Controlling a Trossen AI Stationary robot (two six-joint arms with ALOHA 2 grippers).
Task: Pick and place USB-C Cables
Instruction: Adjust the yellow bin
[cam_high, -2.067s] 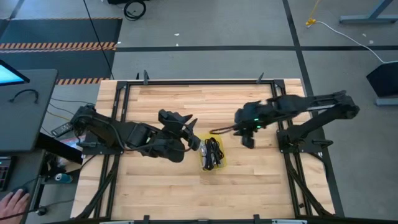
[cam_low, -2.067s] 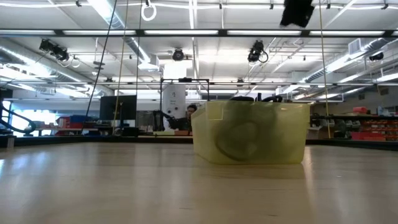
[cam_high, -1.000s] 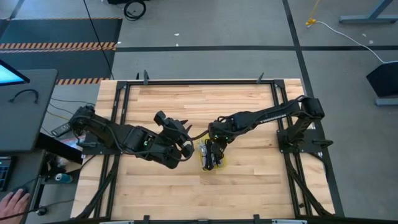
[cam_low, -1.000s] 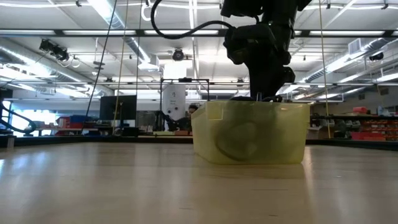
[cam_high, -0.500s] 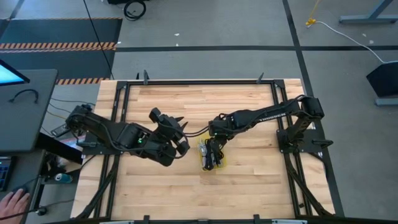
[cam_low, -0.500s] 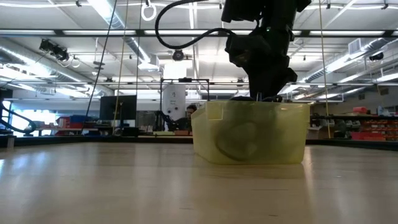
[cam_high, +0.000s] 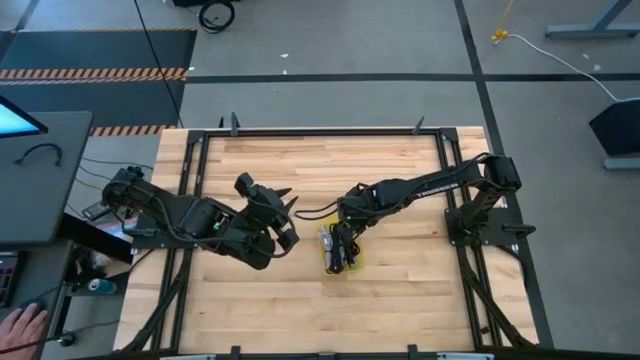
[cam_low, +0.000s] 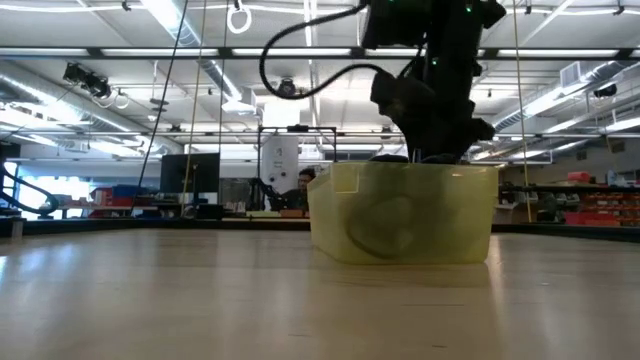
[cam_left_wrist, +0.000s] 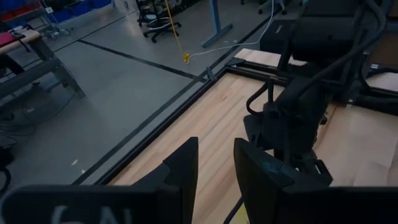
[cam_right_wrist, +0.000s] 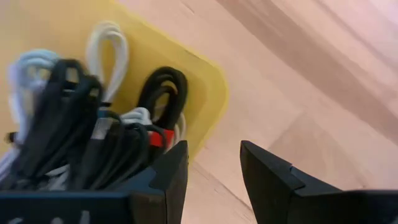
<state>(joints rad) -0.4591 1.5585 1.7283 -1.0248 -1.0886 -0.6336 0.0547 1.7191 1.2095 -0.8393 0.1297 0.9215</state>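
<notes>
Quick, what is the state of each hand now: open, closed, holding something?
Left hand: open, holds nothing, raised off the table.
Right hand: open, holds nothing, at the rim of the yellow bin of USB-C cables.

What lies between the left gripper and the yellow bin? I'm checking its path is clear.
The right arm's black cable loop sticks out into the gap between the left gripper and the yellow bin, per the high view; the right gripper is over the bin.

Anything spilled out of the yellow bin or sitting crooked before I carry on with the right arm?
Nothing stands out. The USB-C cables all lie bundled inside the yellow bin, which sits flat on the table. The right gripper hangs over the bin's edge, jaws apart and empty; the left gripper waits beside it.
</notes>
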